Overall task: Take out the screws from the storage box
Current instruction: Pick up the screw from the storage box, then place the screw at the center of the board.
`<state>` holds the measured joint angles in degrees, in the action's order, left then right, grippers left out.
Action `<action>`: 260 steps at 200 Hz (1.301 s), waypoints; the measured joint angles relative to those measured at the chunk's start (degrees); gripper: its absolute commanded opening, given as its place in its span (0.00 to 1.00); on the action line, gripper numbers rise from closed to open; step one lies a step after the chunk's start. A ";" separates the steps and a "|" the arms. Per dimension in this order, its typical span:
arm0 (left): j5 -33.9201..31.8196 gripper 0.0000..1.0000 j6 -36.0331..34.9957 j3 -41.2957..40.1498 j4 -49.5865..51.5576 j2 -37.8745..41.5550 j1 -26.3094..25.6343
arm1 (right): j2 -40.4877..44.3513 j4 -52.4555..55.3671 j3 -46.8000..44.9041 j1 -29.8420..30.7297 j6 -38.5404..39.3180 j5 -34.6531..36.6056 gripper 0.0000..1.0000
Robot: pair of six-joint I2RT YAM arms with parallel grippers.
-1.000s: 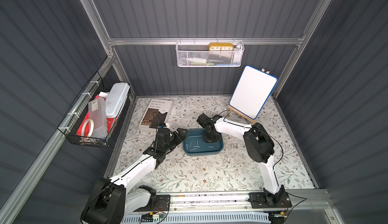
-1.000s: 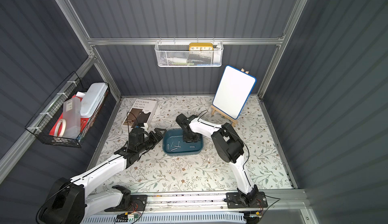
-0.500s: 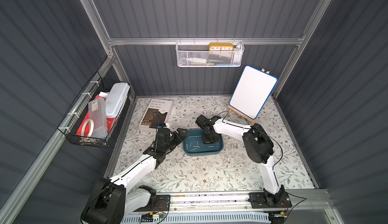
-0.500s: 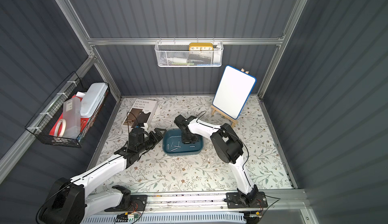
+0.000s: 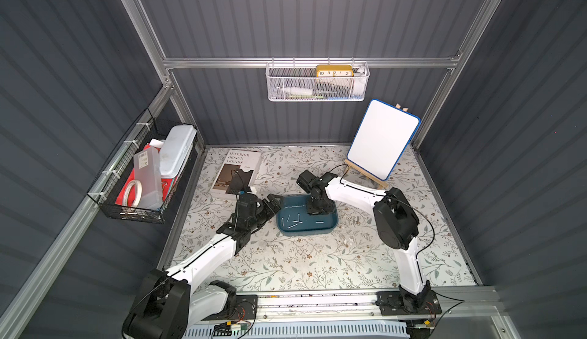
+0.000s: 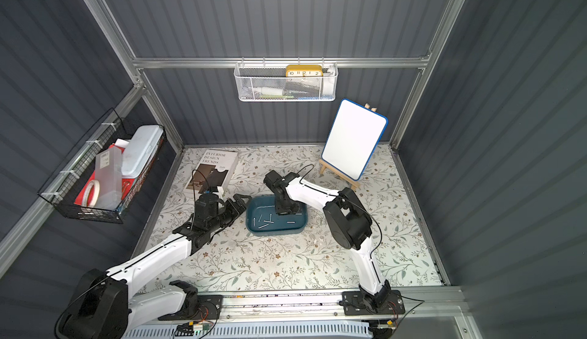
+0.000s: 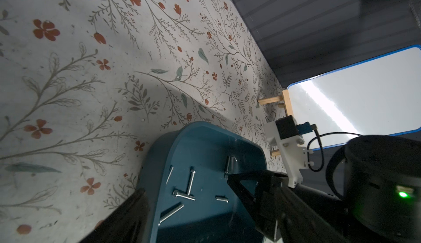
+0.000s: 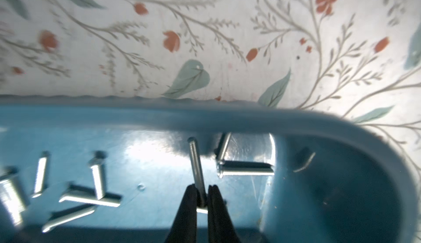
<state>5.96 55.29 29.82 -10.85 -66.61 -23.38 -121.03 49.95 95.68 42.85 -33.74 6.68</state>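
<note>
The right gripper [image 8: 201, 197] pinches one thin silvery metal screw [image 8: 196, 160] inside the shallow teal-blue plastic storage box [image 8: 262, 116], while the left gripper [image 5: 275, 203] sits spread wide beside it.

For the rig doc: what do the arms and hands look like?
White link shells on left arm and right arm, bulky black joint housings, black bases on a silver rail. Black left hand and right hand, tapered fingers. Thin black cable loops along each arm. The right wrist housing has a green light.
</note>
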 measured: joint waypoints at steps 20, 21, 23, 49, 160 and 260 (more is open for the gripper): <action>0.00 0.90 0.00 0.00 0.15 0.02 0.00 | 1.42 -0.07 0.37 0.02 0.17 0.00 0.07; 0.00 0.90 0.00 0.00 0.17 0.02 0.00 | 1.51 -0.04 0.39 0.02 0.15 0.00 0.07; 0.00 0.90 0.00 0.00 0.17 0.02 0.00 | 1.57 -0.07 0.42 0.02 0.15 0.00 0.07; -0.02 0.90 0.00 0.00 0.24 0.04 0.00 | 1.92 -0.02 0.70 0.07 0.17 0.17 0.07; -1.09 0.90 0.00 0.20 2.01 1.22 0.00 | 17.31 0.76 -9.49 -2.32 0.13 3.04 0.07; -2.34 0.89 0.00 2.19 1.86 0.04 0.00 | 35.69 -0.52 -32.61 -16.76 0.28 2.82 0.07</action>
<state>3.62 55.29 32.01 -8.99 -66.57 -23.38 -85.34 49.43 63.07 26.09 -33.45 9.50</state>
